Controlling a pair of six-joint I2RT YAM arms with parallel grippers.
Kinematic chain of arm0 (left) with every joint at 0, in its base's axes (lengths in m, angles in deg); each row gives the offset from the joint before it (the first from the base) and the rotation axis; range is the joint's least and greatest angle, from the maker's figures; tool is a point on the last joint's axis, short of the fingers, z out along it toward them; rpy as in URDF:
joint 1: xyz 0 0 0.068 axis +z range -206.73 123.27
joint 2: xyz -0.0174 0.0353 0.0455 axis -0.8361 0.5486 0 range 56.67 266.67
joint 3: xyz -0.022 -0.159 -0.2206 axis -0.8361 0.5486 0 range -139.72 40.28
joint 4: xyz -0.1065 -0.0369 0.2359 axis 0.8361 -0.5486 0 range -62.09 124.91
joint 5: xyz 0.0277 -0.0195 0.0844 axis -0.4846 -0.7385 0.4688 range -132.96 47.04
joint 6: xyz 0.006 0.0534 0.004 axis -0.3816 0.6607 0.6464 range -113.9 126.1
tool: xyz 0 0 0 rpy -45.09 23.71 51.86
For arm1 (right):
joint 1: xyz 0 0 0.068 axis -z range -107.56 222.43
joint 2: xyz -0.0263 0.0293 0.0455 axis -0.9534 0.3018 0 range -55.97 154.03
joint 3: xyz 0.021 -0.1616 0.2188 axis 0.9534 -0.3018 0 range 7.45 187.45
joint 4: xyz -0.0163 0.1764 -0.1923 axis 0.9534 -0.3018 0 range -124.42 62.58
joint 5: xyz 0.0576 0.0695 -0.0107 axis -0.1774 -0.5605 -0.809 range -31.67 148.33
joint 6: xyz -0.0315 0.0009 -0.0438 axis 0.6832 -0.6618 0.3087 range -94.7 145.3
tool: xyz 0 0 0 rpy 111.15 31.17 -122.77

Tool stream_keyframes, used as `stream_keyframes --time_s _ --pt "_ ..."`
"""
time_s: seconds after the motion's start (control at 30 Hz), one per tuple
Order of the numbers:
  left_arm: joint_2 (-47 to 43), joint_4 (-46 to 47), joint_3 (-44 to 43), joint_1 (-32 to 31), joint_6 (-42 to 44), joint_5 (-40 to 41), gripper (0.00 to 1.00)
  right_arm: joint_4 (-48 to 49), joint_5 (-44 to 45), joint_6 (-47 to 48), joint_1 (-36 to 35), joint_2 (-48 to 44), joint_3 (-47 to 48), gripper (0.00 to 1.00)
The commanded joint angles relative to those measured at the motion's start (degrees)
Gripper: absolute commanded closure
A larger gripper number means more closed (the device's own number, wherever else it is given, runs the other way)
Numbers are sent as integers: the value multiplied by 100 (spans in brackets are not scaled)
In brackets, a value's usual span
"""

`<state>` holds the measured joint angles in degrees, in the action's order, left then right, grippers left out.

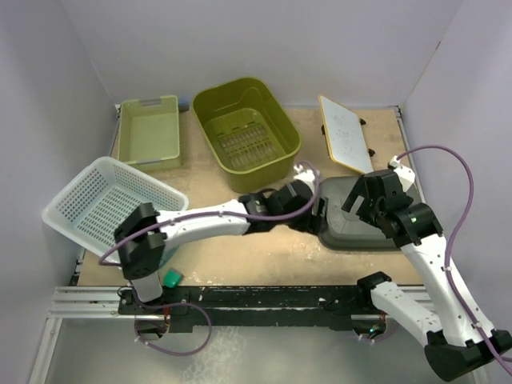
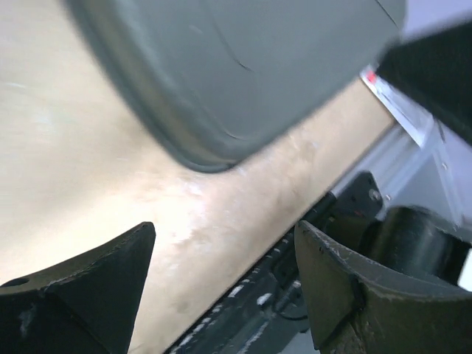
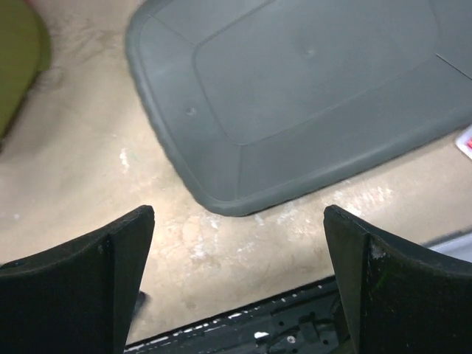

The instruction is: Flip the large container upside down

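Observation:
The large container (image 1: 352,228) is a grey tub lying at centre right of the table with a flat, smooth panelled face upward. My left gripper (image 1: 314,210) stands open at its left edge. In the left wrist view the grey container (image 2: 243,66) fills the top, and the left gripper (image 2: 225,228) holds nothing, with only bare table between its fingers. My right gripper (image 1: 362,202) hovers near the tub, open. In the right wrist view the container (image 3: 310,88) lies beyond the empty right gripper (image 3: 240,214).
An olive green basin (image 1: 248,132) with a drainer insert stands at the back centre, with a light green bin (image 1: 150,132) to its left. A white mesh basket (image 1: 104,200) sits at the left. A white board (image 1: 346,134) leans at the back right. The black rail (image 1: 264,300) runs along the near edge.

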<state>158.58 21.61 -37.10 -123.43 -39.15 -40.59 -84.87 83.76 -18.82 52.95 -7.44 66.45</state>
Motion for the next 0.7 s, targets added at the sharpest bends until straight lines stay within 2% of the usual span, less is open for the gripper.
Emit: stream_keyframes --time_s 0.0,0.13,0.3,0.43,0.53,0.67 --pt "-759 -1401 -542 413 447 1283 27 1010 -900 625 24 -211 -73 2" --pt "-1159 -2185 -1348 591 810 2055 26 2285 -2346 1122 24 -373 -524 3" --pt "-1392 -2169 -1336 1743 782 1898 25 3326 -3619 815 -42 291 -1118 5" --pt "-1182 -2004 -1555 2373 789 1709 25 4067 -3405 542 -642 806 -1309 5" --pt "-803 -1991 -1848 2602 915 1546 25 3821 -2775 520 -1127 1539 -1090 5" --pt "-361 -1783 -2016 2770 1133 1379 25 3216 -2077 366 -1163 2223 -1023 4"
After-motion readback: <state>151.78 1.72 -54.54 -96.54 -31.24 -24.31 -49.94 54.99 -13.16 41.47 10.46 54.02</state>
